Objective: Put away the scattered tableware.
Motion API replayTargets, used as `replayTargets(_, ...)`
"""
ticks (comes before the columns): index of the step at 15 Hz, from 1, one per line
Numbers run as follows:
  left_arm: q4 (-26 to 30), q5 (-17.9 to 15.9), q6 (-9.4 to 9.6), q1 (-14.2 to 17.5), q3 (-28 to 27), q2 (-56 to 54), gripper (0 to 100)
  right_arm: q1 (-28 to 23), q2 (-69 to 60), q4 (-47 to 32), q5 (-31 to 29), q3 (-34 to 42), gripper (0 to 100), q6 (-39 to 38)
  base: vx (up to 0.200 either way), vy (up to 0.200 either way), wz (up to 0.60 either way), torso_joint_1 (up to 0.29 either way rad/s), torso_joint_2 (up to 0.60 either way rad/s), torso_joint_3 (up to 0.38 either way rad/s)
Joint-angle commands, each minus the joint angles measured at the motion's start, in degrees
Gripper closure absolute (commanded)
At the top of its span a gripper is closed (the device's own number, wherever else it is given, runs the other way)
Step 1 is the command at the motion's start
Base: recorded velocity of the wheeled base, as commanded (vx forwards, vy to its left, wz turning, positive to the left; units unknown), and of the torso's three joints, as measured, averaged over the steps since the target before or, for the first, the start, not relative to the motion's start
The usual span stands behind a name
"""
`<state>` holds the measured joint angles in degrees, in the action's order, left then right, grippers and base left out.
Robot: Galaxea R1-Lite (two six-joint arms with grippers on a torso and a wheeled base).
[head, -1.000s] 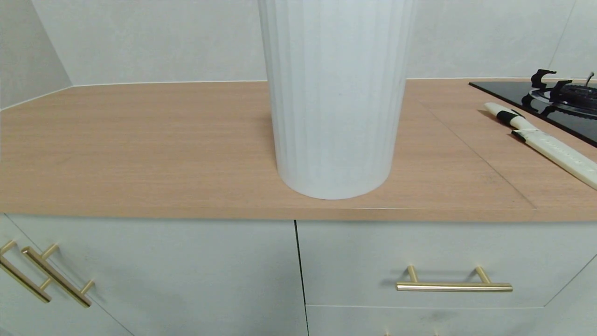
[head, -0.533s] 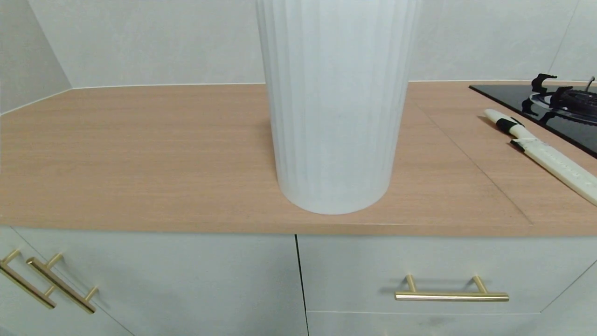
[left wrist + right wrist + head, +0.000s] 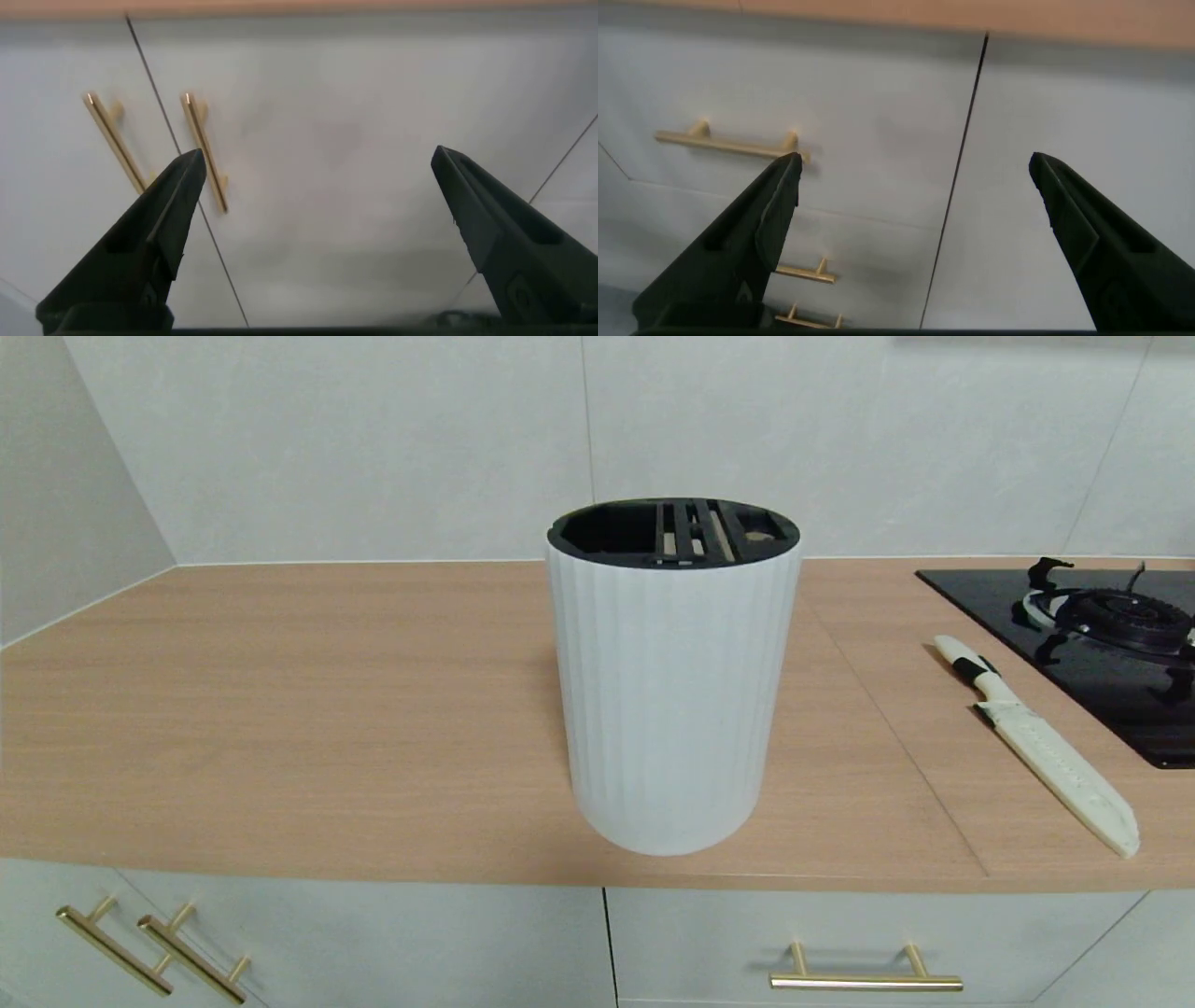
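While the white ribbed knife holder (image 3: 672, 709) is stood upright near the front edge of the wooden countertop (image 3: 280, 709), the cream knife (image 3: 1032, 742) is laid flat well apart at its 3 o'clock. The knife's handle is pointed toward 11 o'clock, just beside the black gas hob (image 3: 1102, 644). The left gripper (image 3: 318, 159) and right gripper (image 3: 915, 163) are held before white cabinet fronts (image 3: 374, 140) with brass handles (image 3: 195, 121), each with jaws spread wide and nothing between them.
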<state>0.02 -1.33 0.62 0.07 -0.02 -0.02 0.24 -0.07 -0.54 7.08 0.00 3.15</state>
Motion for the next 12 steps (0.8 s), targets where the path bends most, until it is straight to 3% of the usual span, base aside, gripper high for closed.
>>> replayTargets(1,0.06,0.01,-0.01,0.01,0.02,0.02,0,0.02,0.07,0.01,0.04,0.0,0,0.02,0.0,0.0,0.0,0.193,-0.46,-0.286)
replayTargets(12,-0.02,0.01,-0.01,0.01,0.02,0.02,0,0.02,0.07,0.01,0.04,0.0,0,0.02,0.0,0.0,0.0,0.222,-0.5,-0.283)
